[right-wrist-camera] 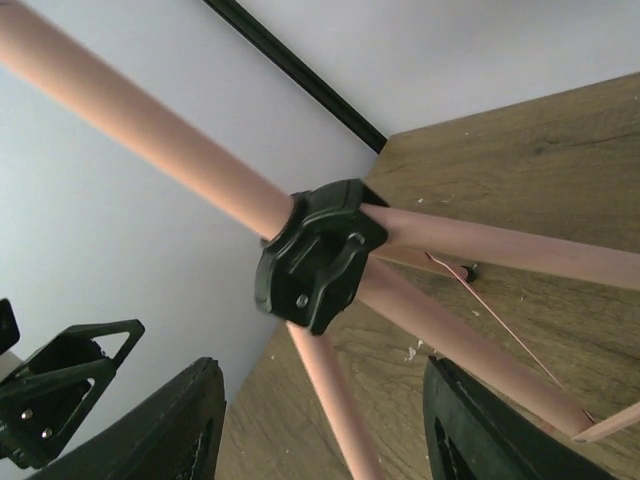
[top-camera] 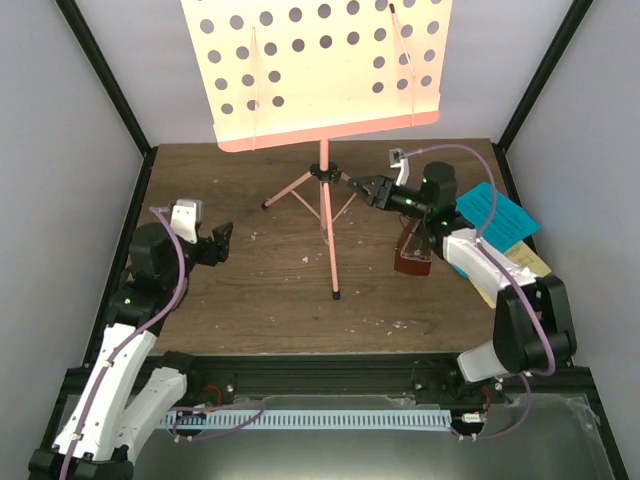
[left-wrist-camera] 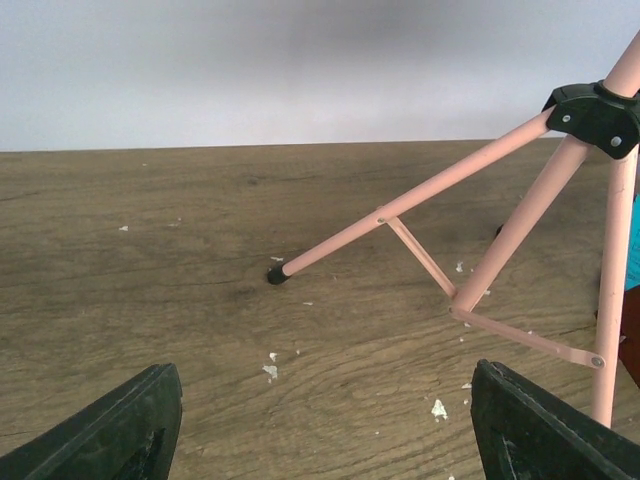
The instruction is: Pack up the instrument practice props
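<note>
Wood-grain table (top-camera: 230, 310) ran between pale walls, with the pink music stand (top-camera: 330, 120) upright on its tripod at mid-table. The right gripper (right-wrist-camera: 320, 430) was closing, jaws spread either side of the black leg hub (right-wrist-camera: 315, 255) without touching it. The left gripper (top-camera: 222, 240) was likewise spread, well apart from the nearest leg. The metronome (top-camera: 412, 258) sat under the right arm, with the blue and yellow pages (top-camera: 497, 215) just beyond. A glancing close on the hub could probably shove the top-heavy stand over, or swing a leg into the metronome.
</note>
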